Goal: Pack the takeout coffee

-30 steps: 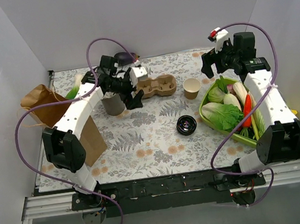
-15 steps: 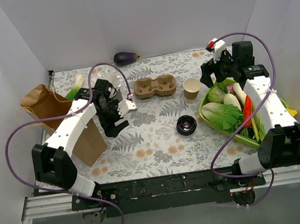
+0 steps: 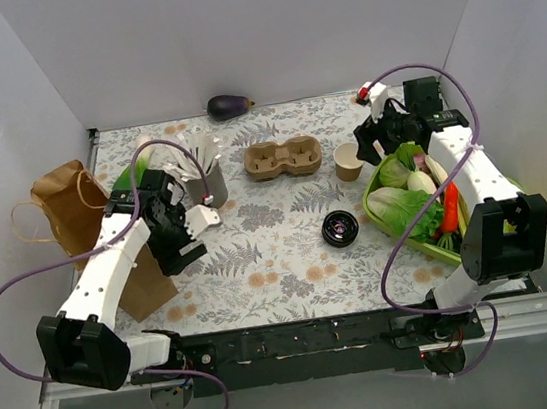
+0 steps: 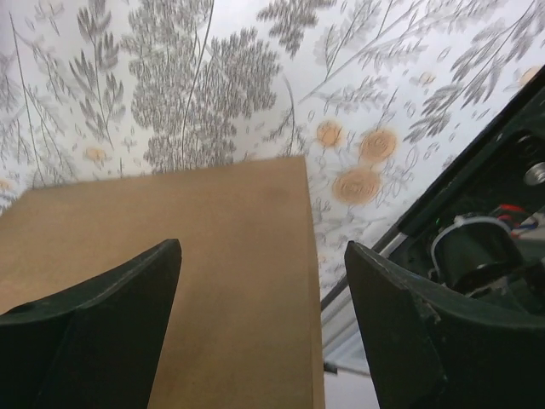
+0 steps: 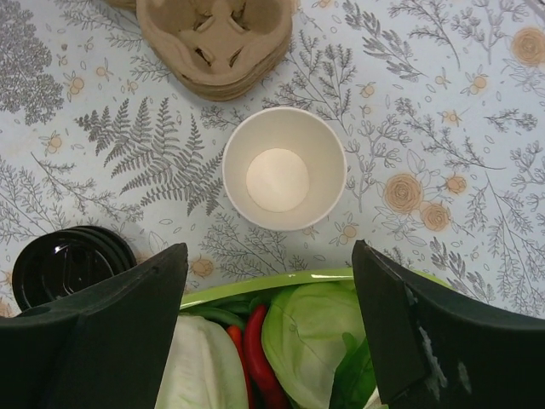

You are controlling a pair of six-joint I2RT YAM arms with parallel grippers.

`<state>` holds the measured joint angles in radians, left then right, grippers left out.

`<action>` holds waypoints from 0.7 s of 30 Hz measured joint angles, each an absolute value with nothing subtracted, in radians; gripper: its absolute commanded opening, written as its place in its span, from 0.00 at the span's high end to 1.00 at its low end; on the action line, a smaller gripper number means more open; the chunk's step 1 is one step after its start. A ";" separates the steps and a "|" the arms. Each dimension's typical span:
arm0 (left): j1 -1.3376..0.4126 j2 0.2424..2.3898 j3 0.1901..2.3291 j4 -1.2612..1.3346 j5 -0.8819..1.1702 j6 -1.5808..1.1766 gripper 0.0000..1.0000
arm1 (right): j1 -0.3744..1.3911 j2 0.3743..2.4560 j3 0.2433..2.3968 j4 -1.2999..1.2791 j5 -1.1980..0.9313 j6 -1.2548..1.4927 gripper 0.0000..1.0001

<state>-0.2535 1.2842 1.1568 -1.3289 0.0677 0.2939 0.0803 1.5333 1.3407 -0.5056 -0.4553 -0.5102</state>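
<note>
The takeout coffee [image 3: 349, 161] is a small tan paper cup, upright and empty, on the flowered cloth between the brown two-well carrier [image 3: 283, 158] and the green tray. The right wrist view shows the cup [image 5: 283, 168] from above, pale inside, with the carrier [image 5: 217, 43] beyond it. My right gripper [image 3: 373, 141] [image 5: 269, 249] hangs open over the tray's edge just short of the cup, touching nothing. On the left side, my left gripper [image 3: 178, 257] [image 4: 264, 247] is open and empty over the brown paper bag [image 4: 170, 290].
The paper bag [image 3: 72, 206] stands at the left. A grey cup of white sticks [image 3: 205, 178] is left of the carrier. A black lid [image 3: 339, 227] [image 5: 68, 260] lies mid-table. The green tray [image 3: 377, 214] [image 5: 255, 285] holds vegetables. An eggplant [image 3: 228, 105] lies at the back.
My left arm has drawn back from the carrier and grey cup toward the near left, over the bag. The right gripper has shifted left toward the paper cup.
</note>
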 measured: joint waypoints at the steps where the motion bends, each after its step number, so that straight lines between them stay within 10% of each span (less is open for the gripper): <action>1: -0.253 1.274 1.155 -1.330 0.087 0.290 0.21 | 0.084 1.544 1.346 -0.514 -0.456 -0.528 0.18; 12: -0.279 1.364 1.198 -1.128 0.516 0.088 0.17 | 0.213 1.567 1.345 -0.577 -0.423 -0.721 0.44; 21: -0.297 1.384 1.171 -0.970 0.636 -0.070 0.16 | 0.271 1.744 1.407 -0.570 -0.316 -0.722 0.45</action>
